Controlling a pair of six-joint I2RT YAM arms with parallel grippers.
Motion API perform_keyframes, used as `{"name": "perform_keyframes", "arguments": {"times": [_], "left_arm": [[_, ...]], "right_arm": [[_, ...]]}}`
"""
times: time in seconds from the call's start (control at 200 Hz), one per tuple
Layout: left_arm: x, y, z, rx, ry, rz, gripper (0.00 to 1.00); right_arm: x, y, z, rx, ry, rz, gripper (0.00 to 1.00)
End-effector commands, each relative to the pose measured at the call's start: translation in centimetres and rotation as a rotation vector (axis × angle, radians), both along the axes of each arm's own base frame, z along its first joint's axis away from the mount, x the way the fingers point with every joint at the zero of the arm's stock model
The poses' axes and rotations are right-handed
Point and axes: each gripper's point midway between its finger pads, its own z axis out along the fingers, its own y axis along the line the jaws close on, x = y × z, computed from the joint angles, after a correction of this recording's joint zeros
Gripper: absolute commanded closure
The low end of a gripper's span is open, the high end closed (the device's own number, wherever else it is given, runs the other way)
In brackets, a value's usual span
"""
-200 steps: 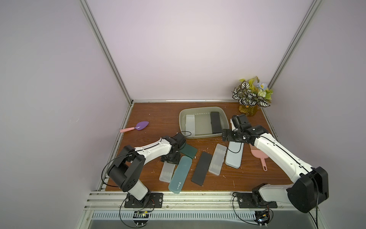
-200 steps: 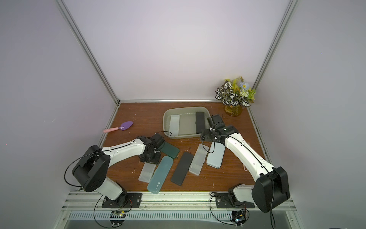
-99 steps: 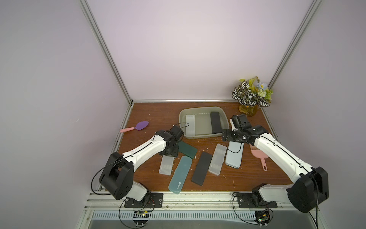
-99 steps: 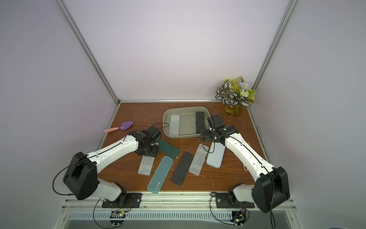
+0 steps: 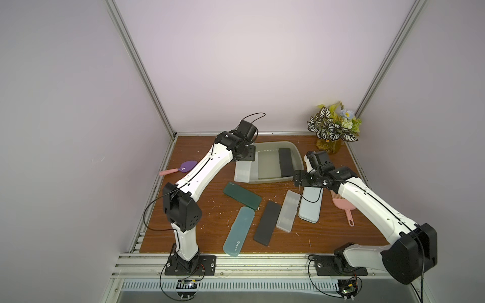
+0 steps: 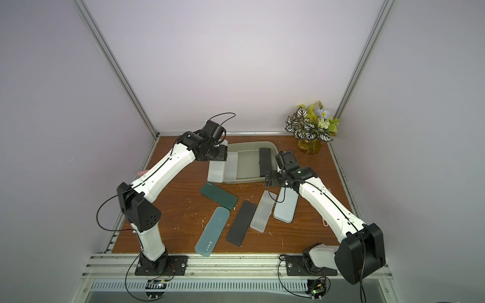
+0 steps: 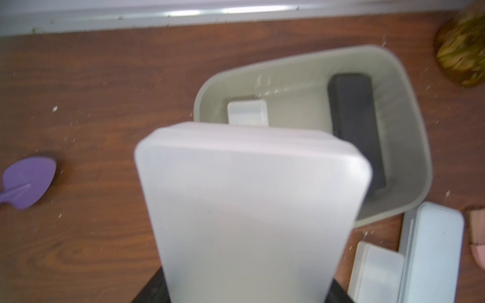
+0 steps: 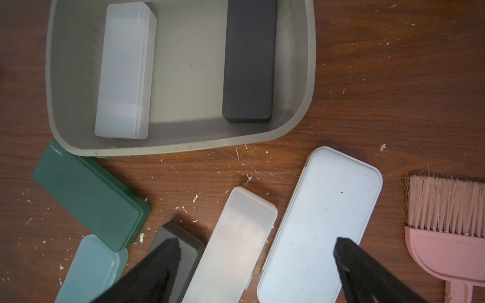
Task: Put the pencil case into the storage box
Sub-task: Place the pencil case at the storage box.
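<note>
- The frosted pencil case (image 5: 242, 171) is pinched around its middle by my left claw (image 5: 246, 160), up in the air over the left rim of the storage box (image 5: 270, 180).
- Its long axis runs front to back, roughly in line with the clear case (image 8: 123, 70) and black case (image 8: 249, 60) lying inside.
- I judge the free lane lies between those two, to the right of my load.
- My right claw (image 8: 257, 251) is spread wide and empty above the loose cases (image 8: 320, 210).

"nusign" on dark green case (image 8: 89, 196)
</note>
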Motion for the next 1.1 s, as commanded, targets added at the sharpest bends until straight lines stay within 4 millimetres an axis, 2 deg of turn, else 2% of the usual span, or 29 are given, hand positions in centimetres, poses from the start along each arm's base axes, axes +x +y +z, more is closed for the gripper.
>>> {"name": "perform_keyframes", "arguments": {"times": [0.0, 0.075, 0.23, 0.415, 0.656, 0.926, 1.096], "left_arm": [[2.5, -2.2, -1.0, -0.032, 0.017, -0.034, 0.46], [4.4, -3.8, -1.3, -0.065, 0.004, -0.041, 0.46], [7.5, -6.5, -4.0, -0.111, 0.011, -0.048, 0.46], [9.3, -8.5, -7.3, -0.128, 0.019, -0.05, 0.45], [9.2, -9.9, -11.7, -0.095, 0.066, -0.066, 0.45], [8.4, -11.8, -14.3, -0.092, 0.1, -0.087, 0.45], [8.1, -11.7, -15.9, -0.066, 0.123, -0.076, 0.45]], "right_arm": [[0.7, -0.1, -0.1, -0.011, -0.016, 0.016, 0.01], [0.7, -0.1, -0.6, -0.015, -0.008, 0.022, 0.01], [1.1, 0.1, -1.6, -0.016, 0.011, 0.034, 0.01], [1.3, 0.1, -2.7, -0.026, 0.028, 0.036, 0.01], [1.2, -0.3, -4.0, -0.036, 0.05, 0.026, 0.01], [1.1, -0.7, -5.0, -0.053, 0.073, 0.019, 0.01], [1.1, -0.9, -5.2, -0.054, 0.075, 0.018, 0.01]]}}
